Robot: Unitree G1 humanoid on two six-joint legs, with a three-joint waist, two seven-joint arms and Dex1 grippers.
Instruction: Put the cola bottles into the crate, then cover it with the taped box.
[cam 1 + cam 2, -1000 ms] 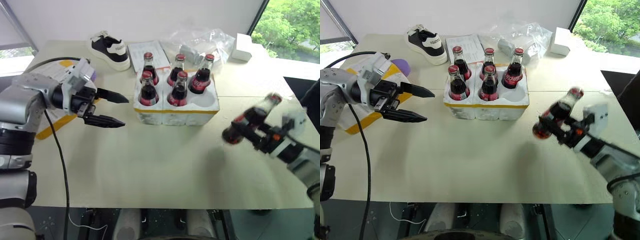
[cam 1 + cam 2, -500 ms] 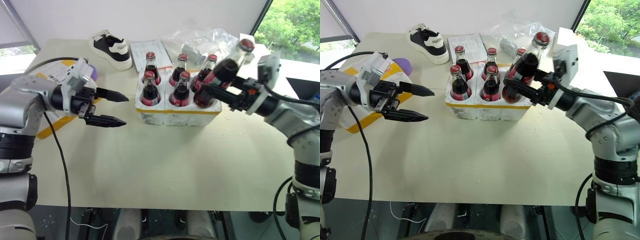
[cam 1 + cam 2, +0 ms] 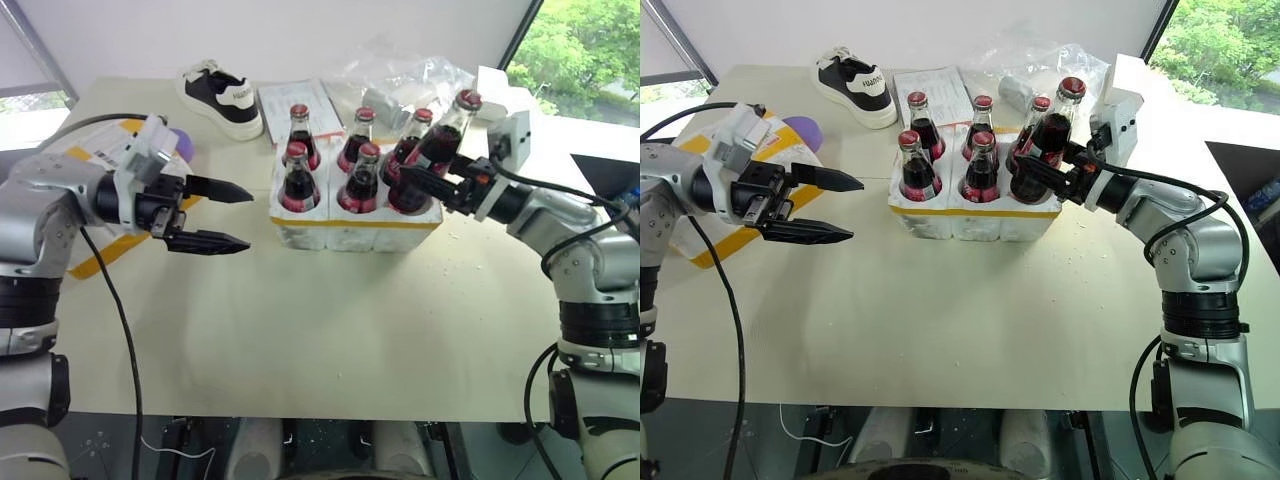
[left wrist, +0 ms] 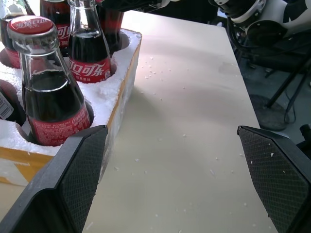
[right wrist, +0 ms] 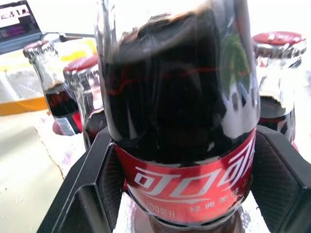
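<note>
Over the crate's four-o'clock well, the right end effector grips the sixth bottle, tilted, needing uprighting and lowering; left end effector gapes empty.

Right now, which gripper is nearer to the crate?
Right. The right gripper, shut on the sixth cola bottle, is over the crate's front right well. The left gripper hangs open beside the crate's left side, apart from it.

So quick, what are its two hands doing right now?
Left gripper: fingers wide open, holding nothing.
Right gripper: fingers shut on a cola bottle at the crate.
</note>
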